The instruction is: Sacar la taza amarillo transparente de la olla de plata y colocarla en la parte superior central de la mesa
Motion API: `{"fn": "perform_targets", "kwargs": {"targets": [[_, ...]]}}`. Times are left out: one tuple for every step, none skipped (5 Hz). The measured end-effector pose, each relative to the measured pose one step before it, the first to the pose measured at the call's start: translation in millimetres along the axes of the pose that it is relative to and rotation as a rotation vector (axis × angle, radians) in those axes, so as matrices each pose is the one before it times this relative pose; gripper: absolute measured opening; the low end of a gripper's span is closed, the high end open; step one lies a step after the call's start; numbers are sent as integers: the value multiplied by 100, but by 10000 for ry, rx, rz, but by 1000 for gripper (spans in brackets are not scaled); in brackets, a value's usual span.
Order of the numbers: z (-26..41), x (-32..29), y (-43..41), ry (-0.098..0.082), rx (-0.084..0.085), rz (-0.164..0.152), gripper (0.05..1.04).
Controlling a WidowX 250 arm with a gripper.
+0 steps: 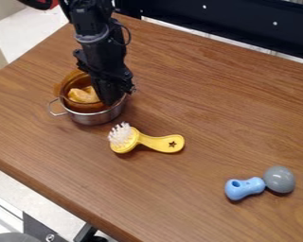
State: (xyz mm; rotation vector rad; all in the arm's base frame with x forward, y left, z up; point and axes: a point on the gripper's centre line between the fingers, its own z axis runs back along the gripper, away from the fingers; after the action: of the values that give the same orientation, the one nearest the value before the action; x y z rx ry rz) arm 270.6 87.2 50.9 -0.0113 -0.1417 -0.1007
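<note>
The black gripper hangs at the upper left of the table, its lower end down in the right side of the silver pot; how its tips stand is hidden. The transparent amber-yellow cup sits in the silver pot, its rim above the pot's rim at the back left. Something yellow-orange lies inside the cup. The gripper overlaps the cup's right side, and whether it touches the cup cannot be told. A wire handle stands out at the pot's left.
A yellow brush with white bristles lies right of and nearer than the pot. A blue and grey toy lies at the lower right. The wooden table meets a dark panel at the back.
</note>
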Motion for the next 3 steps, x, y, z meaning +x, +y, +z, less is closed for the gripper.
{"fn": "perform_targets", "kwargs": {"targets": [[452,134,-184,165,-212,219,54],[808,458,107,79,-83,237,54],[499,426,52,-63,-27,222,54]]}}
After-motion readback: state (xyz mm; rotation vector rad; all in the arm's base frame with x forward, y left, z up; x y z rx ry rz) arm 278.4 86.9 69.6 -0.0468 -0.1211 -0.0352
